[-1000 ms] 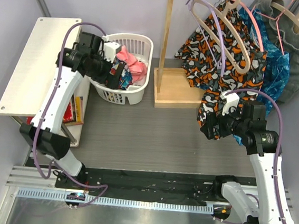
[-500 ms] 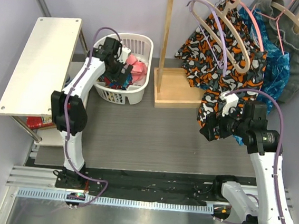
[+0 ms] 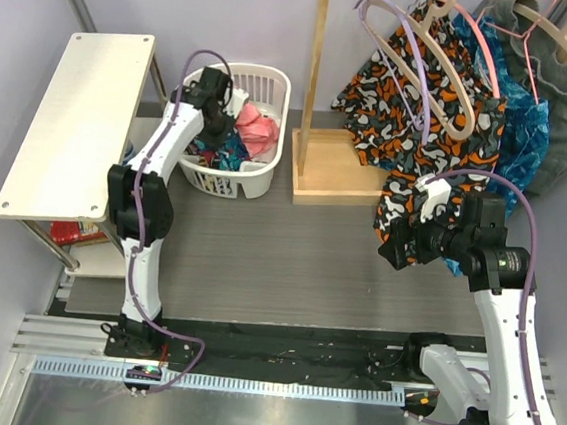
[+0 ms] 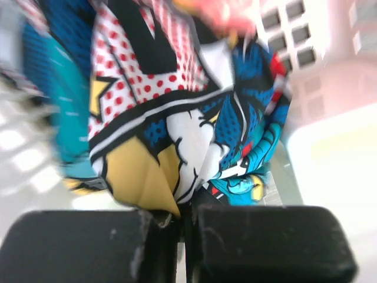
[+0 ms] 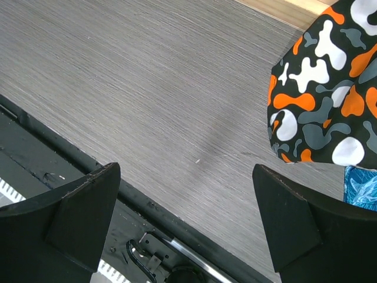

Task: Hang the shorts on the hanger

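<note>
Pinching a fold of the shorts (image 4: 177, 118) between fingers closed almost together, the left gripper (image 4: 185, 215) reached into the white laundry basket (image 3: 276, 76), where the shorts lay. Right gripper (image 5: 188, 218): spread wide, holding nothing, beside the blotch-patterned garment (image 5: 330, 88). Hanger (image 3: 456, 86): on the rail, well apart from the basket.
</note>
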### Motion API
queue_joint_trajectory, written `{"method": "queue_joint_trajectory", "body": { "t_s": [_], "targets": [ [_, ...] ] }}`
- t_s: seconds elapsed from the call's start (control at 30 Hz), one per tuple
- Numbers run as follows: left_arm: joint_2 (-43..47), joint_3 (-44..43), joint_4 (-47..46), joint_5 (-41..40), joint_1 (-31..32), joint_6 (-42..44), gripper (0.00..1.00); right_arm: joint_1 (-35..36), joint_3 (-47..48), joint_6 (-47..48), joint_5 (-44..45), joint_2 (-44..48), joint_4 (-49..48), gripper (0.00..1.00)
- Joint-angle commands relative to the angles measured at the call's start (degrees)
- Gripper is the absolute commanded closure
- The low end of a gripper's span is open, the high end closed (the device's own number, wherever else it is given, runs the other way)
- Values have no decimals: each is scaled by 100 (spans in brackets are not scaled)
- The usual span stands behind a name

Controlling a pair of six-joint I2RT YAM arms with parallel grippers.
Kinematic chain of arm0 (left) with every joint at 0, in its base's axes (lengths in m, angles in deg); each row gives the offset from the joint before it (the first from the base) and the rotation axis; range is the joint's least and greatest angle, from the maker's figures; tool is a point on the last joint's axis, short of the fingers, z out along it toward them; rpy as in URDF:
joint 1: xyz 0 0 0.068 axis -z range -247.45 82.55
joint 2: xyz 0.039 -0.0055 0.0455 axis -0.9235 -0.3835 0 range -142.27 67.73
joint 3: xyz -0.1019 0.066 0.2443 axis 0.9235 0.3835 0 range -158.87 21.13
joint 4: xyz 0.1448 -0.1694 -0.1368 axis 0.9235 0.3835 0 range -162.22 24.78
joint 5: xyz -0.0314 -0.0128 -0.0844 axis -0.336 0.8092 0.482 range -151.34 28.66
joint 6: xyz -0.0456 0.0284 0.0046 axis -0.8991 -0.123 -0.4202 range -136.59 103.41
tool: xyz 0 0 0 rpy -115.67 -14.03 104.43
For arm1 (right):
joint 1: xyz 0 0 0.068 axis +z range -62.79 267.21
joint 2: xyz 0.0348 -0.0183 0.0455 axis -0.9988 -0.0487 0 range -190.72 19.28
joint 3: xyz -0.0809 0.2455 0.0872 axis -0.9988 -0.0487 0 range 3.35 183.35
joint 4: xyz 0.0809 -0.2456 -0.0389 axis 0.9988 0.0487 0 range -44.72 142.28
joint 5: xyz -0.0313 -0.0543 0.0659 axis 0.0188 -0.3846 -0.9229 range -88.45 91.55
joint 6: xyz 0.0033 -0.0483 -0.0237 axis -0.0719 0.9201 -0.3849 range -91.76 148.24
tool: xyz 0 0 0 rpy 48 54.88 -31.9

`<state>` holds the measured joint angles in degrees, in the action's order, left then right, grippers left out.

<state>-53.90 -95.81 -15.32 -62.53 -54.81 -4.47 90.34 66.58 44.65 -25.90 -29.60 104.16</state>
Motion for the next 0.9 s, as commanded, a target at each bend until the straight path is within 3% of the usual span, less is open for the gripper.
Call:
{"method": "queue_joint_trajectory", "body": {
  "t_s": [0.0,0.3,0.63,0.87],
  "targets": [
    [805,-994,137,-144,-104,-51,100,-24,304,126,-112,63,10,0],
    [1386,-2604,6,-48,-95,-464,100,-15,287,337,-261,213,133,0],
    [2634,-2579,-1146,899,343,-904,100,-24,366,548,-613,195,265,0],
    [3285,-2421,-1700,1639,1292,-1186,100,-15,393,671,-745,221,344,0]
  ]
}}
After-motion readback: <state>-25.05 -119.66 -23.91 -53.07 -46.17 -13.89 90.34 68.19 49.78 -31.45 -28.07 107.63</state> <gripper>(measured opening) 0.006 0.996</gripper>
